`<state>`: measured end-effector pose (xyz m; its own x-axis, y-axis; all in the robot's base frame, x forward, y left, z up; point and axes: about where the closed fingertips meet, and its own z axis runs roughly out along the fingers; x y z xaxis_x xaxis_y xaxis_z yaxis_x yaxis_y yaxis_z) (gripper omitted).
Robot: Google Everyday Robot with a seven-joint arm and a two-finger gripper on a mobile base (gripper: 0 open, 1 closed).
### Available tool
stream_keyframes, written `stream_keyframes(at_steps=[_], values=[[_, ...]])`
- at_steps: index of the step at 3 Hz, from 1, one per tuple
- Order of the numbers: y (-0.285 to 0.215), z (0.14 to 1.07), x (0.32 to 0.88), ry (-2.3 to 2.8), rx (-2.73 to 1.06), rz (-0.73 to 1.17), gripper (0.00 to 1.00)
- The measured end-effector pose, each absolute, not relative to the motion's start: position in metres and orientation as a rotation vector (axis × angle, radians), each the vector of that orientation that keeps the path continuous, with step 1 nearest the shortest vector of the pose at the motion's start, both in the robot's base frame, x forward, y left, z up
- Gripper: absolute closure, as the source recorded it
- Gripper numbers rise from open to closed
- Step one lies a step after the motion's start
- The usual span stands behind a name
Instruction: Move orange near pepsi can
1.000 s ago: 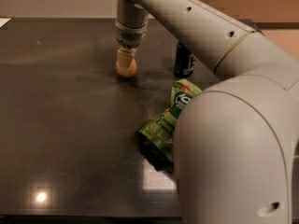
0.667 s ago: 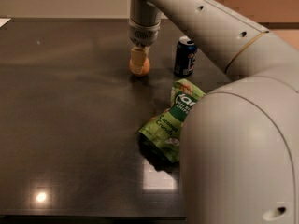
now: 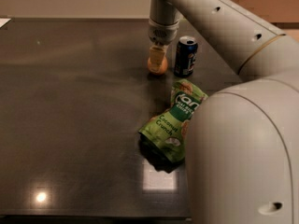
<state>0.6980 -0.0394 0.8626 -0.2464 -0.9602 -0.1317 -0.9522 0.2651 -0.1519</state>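
The orange (image 3: 158, 66) sits low at the dark tabletop, held from above by my gripper (image 3: 157, 55), whose fingers are shut around it. The dark blue pepsi can (image 3: 185, 56) stands upright just to the right of the orange, a small gap between them. The arm reaches in from the upper right and hides the table's right side.
A green crinkled snack bag (image 3: 174, 120) lies on the dark table (image 3: 70, 101) in front of the can and orange. The robot's large pale arm body (image 3: 243, 153) fills the lower right. A white corner of something shows at the far left edge (image 3: 3, 21).
The gripper has carried the orange to the right, from well left of the can to right beside it.
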Motion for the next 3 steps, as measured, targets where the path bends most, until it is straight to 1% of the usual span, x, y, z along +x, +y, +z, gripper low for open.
stream_keyframes(at_steps=[1, 3], values=[[-0.0547, 0.8618, 0.7031, 2.350, -1.761, -0.058, 0.81], [-0.0645, 0.8628, 0.7086, 2.344, -1.746, -0.056, 0.36]])
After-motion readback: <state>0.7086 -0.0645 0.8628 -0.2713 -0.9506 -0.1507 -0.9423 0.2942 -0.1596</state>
